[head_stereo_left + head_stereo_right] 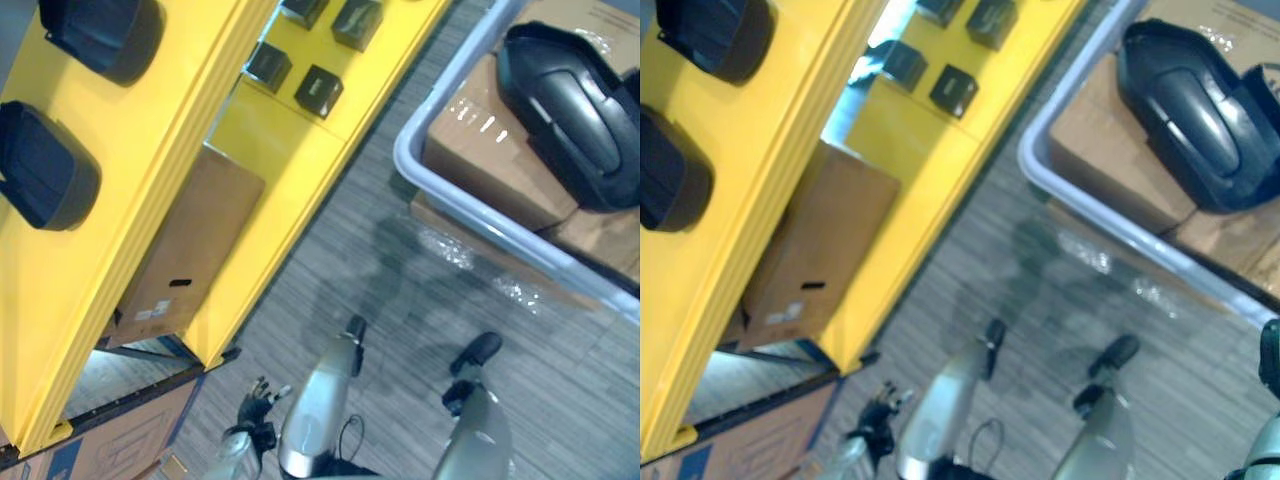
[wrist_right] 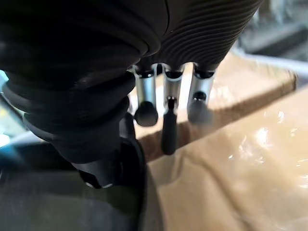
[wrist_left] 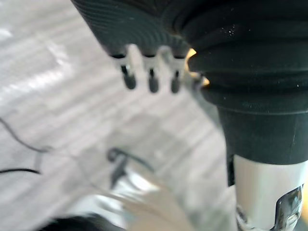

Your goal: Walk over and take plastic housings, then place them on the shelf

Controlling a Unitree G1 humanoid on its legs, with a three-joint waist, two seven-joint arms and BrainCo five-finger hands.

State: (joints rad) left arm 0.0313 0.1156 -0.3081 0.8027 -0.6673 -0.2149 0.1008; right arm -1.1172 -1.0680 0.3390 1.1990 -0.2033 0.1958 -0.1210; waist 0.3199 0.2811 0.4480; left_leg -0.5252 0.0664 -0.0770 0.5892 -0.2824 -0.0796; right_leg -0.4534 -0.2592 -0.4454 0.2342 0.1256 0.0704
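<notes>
Hanging empty, the left hand (image 3: 152,79) has relaxed fingers; the right hand is closing at a black housing (image 1: 575,110) right of the yellow shelf (image 1: 150,200).

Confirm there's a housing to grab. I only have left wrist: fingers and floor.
Observer: Yes. One dark housing lies on cardboard inside a pale-rimmed bin, on the robot's right.
Operator: Where's the shelf?
Observer: The yellow shelf is on its left. Two housings already sit on it.
Operator: Right hand holding anything?
Observer: No. The right hand is closing, fingers straight above cardboard.
</notes>
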